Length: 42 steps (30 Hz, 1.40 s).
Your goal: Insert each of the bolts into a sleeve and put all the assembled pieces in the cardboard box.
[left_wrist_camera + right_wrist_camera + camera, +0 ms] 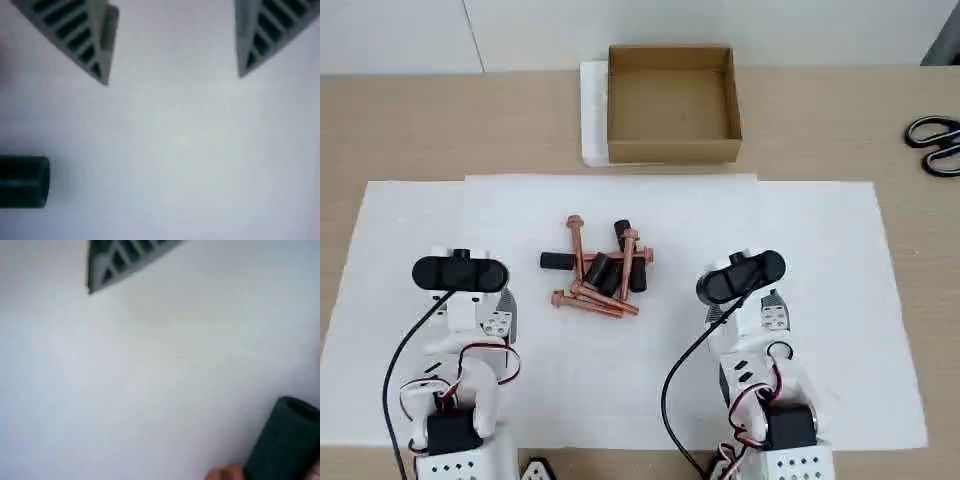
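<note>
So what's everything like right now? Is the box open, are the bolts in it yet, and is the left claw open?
Cardboard box: open at the top, empty.
Bolts: lying loose in a crossed pile on the white sheet, none in the box.
Sleeves: lying on their sides in the same pile, none in the box.
Left gripper: open, holding nothing, just above the sheet.
</note>
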### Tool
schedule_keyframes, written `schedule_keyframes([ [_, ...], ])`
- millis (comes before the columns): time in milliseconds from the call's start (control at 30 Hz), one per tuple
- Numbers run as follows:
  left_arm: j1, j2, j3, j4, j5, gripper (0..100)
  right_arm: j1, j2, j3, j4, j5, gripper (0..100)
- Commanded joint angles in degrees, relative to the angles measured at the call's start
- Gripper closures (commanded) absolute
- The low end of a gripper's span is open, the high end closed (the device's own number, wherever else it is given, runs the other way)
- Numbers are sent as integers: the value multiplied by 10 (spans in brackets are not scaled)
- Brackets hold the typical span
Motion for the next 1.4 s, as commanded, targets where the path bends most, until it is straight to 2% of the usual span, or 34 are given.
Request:
schedule_keyframes([
  [0,1,-4,-1,-14,1,840,2,-9,4,2,4,767],
  [1367,11,-4,-15,-18,-1,840,2,-9,4,2,4,767],
])
